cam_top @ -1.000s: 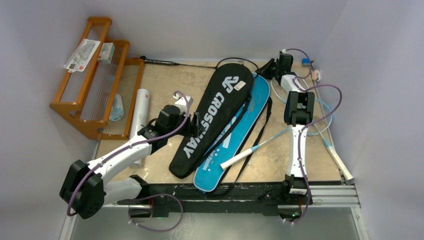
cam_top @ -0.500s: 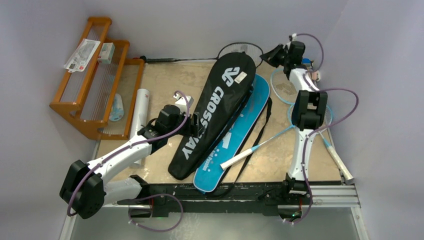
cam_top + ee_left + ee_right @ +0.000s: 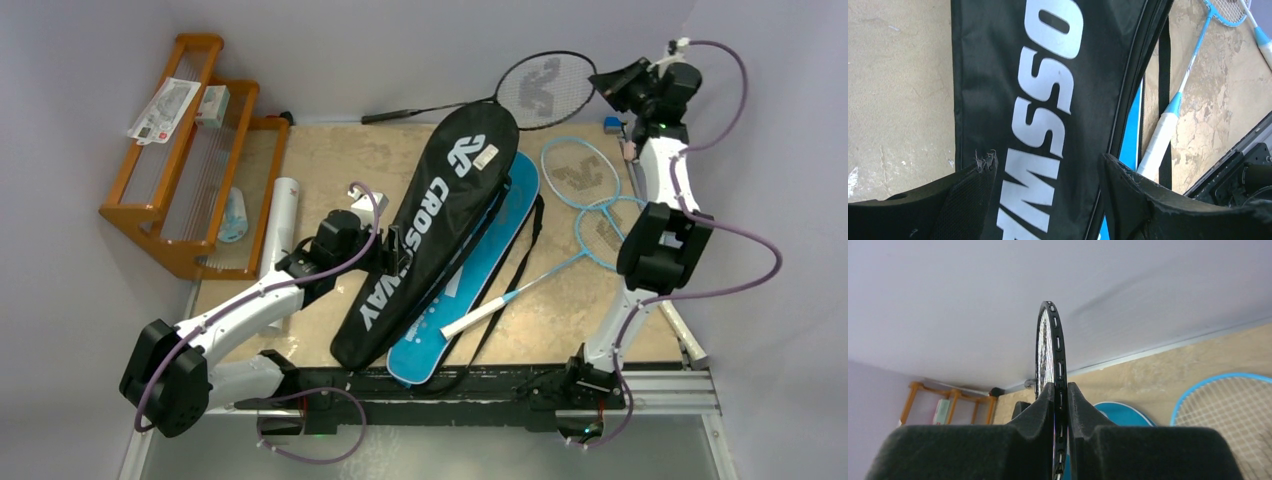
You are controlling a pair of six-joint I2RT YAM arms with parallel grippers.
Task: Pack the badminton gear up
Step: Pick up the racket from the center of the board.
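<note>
Barely started: your right claw (image 3: 1060,390) pinches the black racket (image 3: 545,88) by its rim at 1 o'clock. Left claw (image 3: 1048,170) gapes over the black cover (image 3: 440,220). Blue rackets (image 3: 580,178) loose at 3, nothing bagged.

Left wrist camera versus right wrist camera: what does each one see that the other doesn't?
Only the left wrist view shows the black CROSSWAY cover below the open left end effector, plus a racket's white grip. Only the right wrist view shows the black racket pinched edge-on in the right end effector, and the orange rack. Both show the blue cover and the table.
</note>
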